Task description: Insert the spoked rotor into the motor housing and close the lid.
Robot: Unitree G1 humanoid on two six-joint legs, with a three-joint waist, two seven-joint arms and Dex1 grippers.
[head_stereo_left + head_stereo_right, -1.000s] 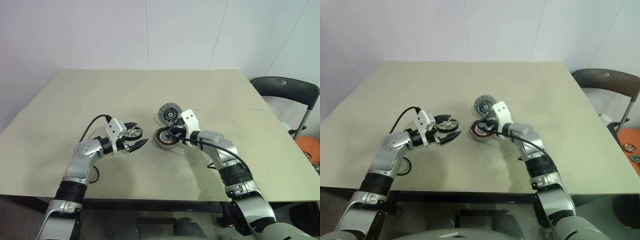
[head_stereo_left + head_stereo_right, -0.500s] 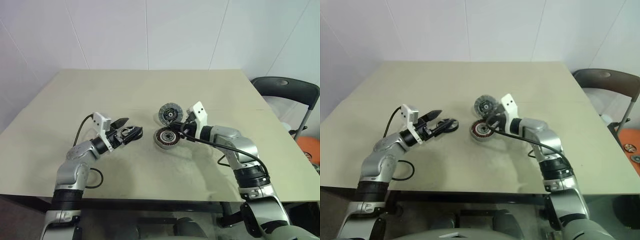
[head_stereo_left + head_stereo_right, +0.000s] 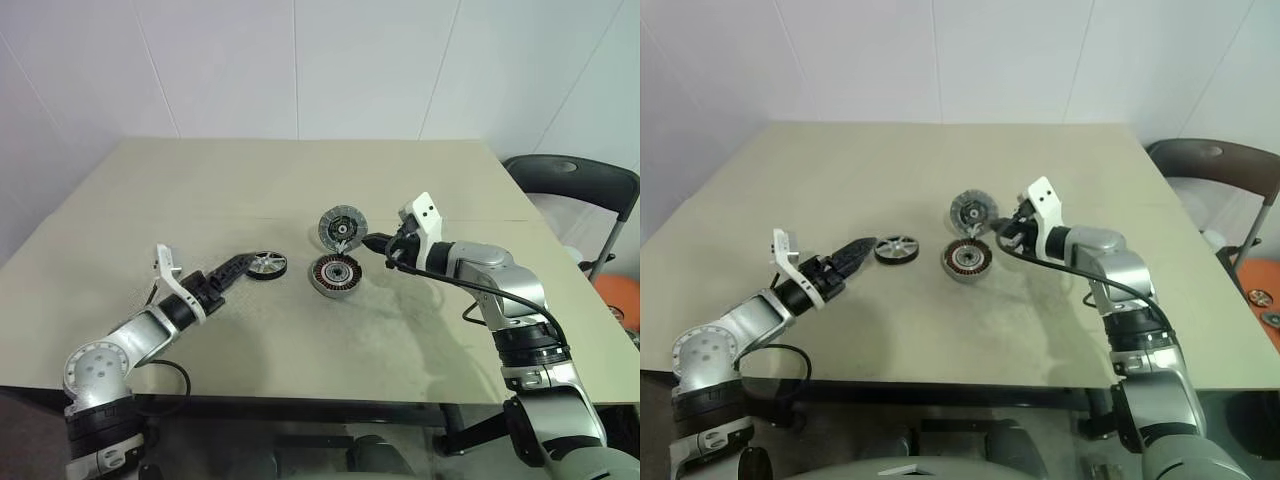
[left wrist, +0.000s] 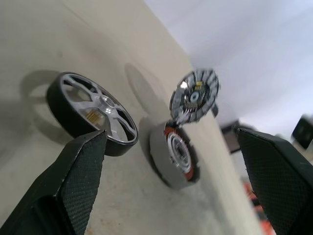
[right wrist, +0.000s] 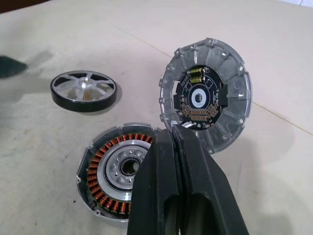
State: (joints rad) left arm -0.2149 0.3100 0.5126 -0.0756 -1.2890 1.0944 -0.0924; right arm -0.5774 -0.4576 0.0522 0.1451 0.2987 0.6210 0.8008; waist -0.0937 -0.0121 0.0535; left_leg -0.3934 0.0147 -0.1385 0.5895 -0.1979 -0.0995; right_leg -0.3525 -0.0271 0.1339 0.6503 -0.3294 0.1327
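A second ago the left gripper (image 3: 236,268) had its open fingers around the spoked rotor (image 3: 266,265); now the rotor still lies flat on the table (image 3: 150,190) and the left arm has pulled back, while the right gripper (image 3: 372,242) has lifted up and away from the motor housing (image 3: 334,274). In the eye views, the left gripper points at the rotor with its tips just beside it, and holds nothing. The housing sits just to the right of the rotor, and the lid (image 3: 340,227) stands up behind it. The right gripper hangs near the lid's right side, shut tight and empty. In the left wrist view, the two black fingers (image 4: 78,181) are spread wide, and the rotor (image 4: 93,112) lies between them, further off. It is a shiny silver wheel with bent spokes and a dark rim. Past it are the housing (image 4: 174,155) and the raised lid (image 4: 194,96). In the right wrist view, the fingers (image 5: 178,191) are pressed together. Below them the housing (image 5: 117,171) is open, with a ring of copper coils and a silver middle. The lid (image 5: 205,95) shows small parts on its inside. I think the rotor still has to go in. Next, the left gripper needs to pick it up by the rim and set it straight over the housing's middle.
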